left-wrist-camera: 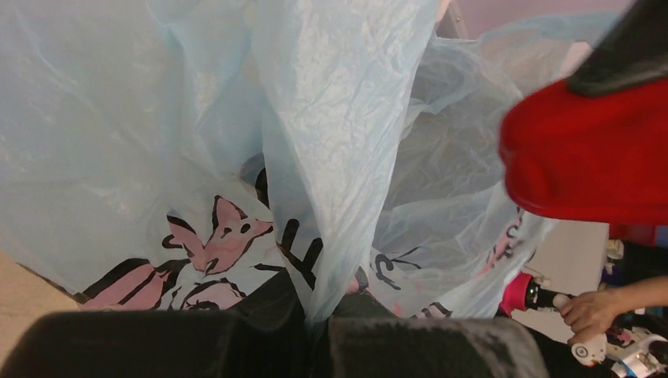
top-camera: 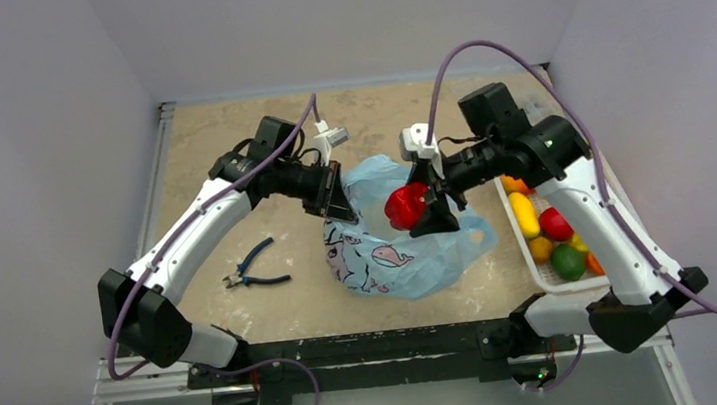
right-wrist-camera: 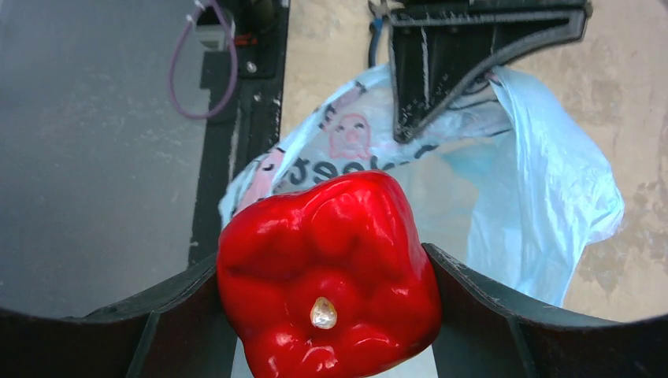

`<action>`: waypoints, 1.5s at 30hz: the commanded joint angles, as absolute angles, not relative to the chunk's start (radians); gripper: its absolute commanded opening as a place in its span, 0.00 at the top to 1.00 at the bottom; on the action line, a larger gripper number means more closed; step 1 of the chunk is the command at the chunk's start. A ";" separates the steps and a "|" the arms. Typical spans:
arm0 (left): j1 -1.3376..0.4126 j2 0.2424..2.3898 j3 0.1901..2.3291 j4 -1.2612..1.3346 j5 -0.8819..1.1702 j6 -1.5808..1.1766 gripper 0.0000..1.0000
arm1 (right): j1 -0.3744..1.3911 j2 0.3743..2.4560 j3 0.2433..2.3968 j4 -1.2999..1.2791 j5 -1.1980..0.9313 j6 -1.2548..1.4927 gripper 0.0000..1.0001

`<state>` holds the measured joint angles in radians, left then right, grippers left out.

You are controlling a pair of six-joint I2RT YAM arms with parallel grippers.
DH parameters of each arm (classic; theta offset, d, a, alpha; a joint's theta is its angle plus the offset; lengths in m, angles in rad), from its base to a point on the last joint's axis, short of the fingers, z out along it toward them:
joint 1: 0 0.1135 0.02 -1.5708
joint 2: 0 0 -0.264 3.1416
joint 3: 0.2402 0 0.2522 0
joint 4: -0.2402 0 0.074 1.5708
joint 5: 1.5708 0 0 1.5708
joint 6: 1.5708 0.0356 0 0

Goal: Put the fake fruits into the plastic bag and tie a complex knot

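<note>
The light-blue plastic bag (top-camera: 395,249) with a pink whale print lies mid-table, its mouth lifted. My left gripper (top-camera: 337,197) is shut on the bag's rim (left-wrist-camera: 331,260) and holds it up. My right gripper (top-camera: 422,206) is shut on a glossy red bell pepper (top-camera: 403,206), held above the open bag; the pepper (right-wrist-camera: 329,276) fills the right wrist view between the jaws, with the bag (right-wrist-camera: 543,197) below. The pepper also shows in the left wrist view (left-wrist-camera: 587,153). Other fake fruits (top-camera: 549,233), yellow, red, orange and green, lie in the white basket (top-camera: 510,212) at right. No knot is visible.
Blue-handled pliers (top-camera: 253,266) lie on the table left of the bag. The white basket sits at the right edge beside the right arm. A person's hand (left-wrist-camera: 599,311) shows at the lower right of the left wrist view.
</note>
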<state>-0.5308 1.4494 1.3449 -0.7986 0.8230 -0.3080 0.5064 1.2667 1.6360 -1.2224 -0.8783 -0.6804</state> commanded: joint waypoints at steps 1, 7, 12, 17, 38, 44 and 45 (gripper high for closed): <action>-0.521 1.417 1.317 -0.735 0.953 -0.308 1.00 | 0.536 1.350 1.576 -1.136 -0.765 -0.737 0.57; -0.518 1.408 1.290 -0.758 0.962 -0.200 1.00 | 0.581 1.382 1.561 -1.054 -0.740 -0.685 0.17; -0.518 1.408 1.252 -0.734 0.927 -0.165 1.00 | 0.592 1.338 1.509 -1.014 -0.710 -0.648 0.02; -0.517 1.394 1.181 -0.647 0.887 -0.123 1.00 | 0.558 1.311 1.515 -0.962 -0.727 -0.512 0.01; -0.523 1.337 1.108 -0.619 0.688 -0.030 1.00 | -0.303 1.426 1.300 -1.104 -0.267 -0.605 0.32; -0.522 1.339 1.104 -0.608 0.681 -0.048 1.00 | -0.316 1.451 1.177 -1.005 -0.184 -0.575 0.39; -0.523 1.341 1.102 -0.608 0.682 -0.048 1.00 | -0.317 1.471 1.168 -0.985 -0.177 -0.566 0.39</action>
